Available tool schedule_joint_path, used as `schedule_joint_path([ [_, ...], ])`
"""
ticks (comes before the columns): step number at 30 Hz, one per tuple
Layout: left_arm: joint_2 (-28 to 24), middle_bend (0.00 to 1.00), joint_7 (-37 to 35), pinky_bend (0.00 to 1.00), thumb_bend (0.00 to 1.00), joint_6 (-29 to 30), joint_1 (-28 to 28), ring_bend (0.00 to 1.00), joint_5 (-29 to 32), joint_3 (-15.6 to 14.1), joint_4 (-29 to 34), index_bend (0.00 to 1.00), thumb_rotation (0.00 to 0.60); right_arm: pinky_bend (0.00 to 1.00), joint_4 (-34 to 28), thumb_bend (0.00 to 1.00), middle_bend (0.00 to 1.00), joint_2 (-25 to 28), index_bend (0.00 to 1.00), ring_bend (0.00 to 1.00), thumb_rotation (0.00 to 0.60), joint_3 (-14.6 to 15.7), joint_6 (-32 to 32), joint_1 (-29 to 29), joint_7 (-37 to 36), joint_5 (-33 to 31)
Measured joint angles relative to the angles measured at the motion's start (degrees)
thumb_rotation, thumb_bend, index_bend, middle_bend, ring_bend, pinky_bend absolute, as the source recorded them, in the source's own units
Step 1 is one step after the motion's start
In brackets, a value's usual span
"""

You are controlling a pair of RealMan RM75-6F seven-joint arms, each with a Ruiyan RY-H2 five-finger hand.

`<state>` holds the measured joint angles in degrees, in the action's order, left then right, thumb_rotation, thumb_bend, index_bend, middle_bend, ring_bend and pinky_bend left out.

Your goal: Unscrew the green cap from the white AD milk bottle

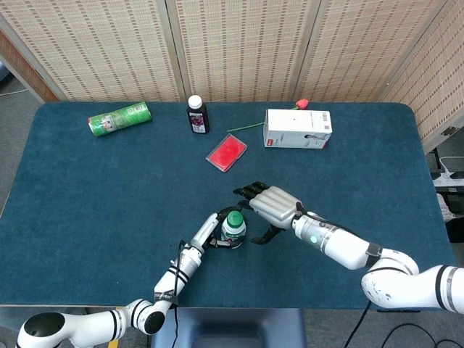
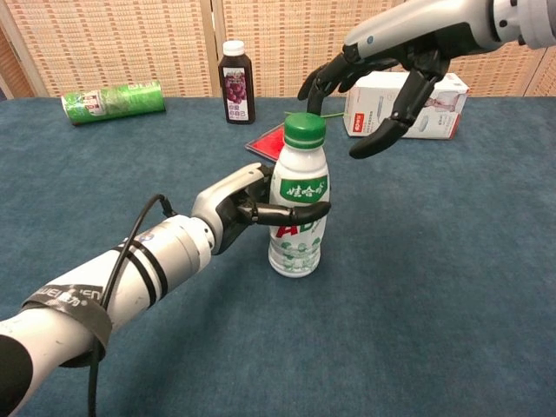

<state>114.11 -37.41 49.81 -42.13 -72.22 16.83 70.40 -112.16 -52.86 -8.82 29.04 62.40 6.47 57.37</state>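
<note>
The white AD milk bottle (image 2: pixel 297 213) stands upright on the blue tabletop (image 1: pixel 87 188), toward the near edge and roughly at the middle of its width, with its green cap (image 2: pixel 305 130) on top. The left hand (image 2: pixel 239 204) grips the bottle around its middle from the left side, dark fingers (image 2: pixel 295 210) wrapping across the front of the label. The right hand (image 2: pixel 382 65) hovers just above and to the right of the cap with its fingers spread and curved downward, holding nothing; in the chest view there seems to be a gap between its fingertips and the cap, though the head view is too crowded there to be sure.

Along the far side of the tabletop, a green can (image 1: pixel 119 119) lies on its side at the left. A dark juice bottle (image 1: pixel 196 114) with a white cap stands upright near the middle. A white box (image 1: pixel 297 129) lies to the right, with a red flower (image 1: pixel 301 104) just behind it. A flat red packet (image 1: pixel 226 152) lies between the juice bottle and the milk bottle.
</note>
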Motion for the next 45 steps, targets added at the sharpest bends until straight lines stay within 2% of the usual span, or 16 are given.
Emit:
schedule_joint_path([
  [10, 1.2, 0.68, 0.6, 0.0, 0.78, 0.8, -0.4, 0.23, -1.0, -0.2, -2.1, 0.59, 0.6, 0.0, -0.6, 0.16, 0.0, -0.3, 0.24, 0.0, 0.438, 1.1, 1.2, 1.1, 1.8, -1.1],
  [16, 1.9, 0.74, 1.3, 0.0, 0.82, 1.2, -0.6, 0.28, -1.8, -0.8, -3.5, 0.6, 0.6, 0.0, -1.0, 0.17, 0.0, -0.2, 0.24, 0.0, 0.438, 1.6, 1.8, 1.4, 2.4, -1.5],
  [30, 1.4, 0.78, 2.4, 0.0, 0.9, -2.6, -1.5, 0.32, -0.5, -1.2, -3.6, 0.59, 0.6, 0.0, -2.5, 0.17, 0.0, -0.5, 0.24, 0.0, 0.437, 1.4, 2.2, 1.7, 2.1, -0.3],
  [38, 1.2, 0.78, 1.6, 0.0, 0.9, -3.4, -1.6, 0.32, -0.1, -0.8, -3.9, 0.59, 0.6, 0.0, -1.9, 0.17, 0.0, -1.5, 0.22, 0.0, 0.44, 0.0, 6.5, -0.9, 0.4, 4.3],
  [45, 0.3, 0.78, 1.3, 0.0, 0.89, -3.3, -1.4, 0.32, 0.0, -0.5, -2.9, 0.59, 0.6, 0.0, -1.3, 0.17, 0.0, -0.3, 0.23, 0.0, 0.439, 1.6, 7.6, -2.3, 3.1, 3.9],
])
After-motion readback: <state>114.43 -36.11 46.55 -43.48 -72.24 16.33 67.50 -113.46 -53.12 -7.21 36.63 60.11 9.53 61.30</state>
